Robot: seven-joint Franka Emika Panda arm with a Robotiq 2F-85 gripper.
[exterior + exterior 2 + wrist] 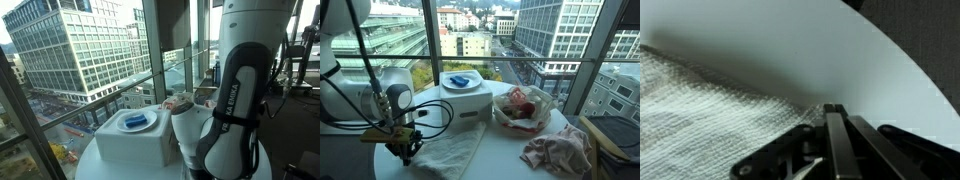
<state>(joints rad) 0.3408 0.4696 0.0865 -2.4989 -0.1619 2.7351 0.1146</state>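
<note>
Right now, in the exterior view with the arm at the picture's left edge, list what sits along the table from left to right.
The gripper → white box with a white dish holding a blue sponge on top → clear bag of pink things → crumpled pinkish cloth. I left out the towel: it overlaps gripper and box.

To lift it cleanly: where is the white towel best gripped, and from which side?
Probably pinch the white towel at its edge near the table rim, from above: it lies flat, and the gripper is shut there.

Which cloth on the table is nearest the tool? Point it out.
The white towel lying flat; the shut tool touches its edge. The pinkish cloth lies crumpled across the table, apart.
</note>
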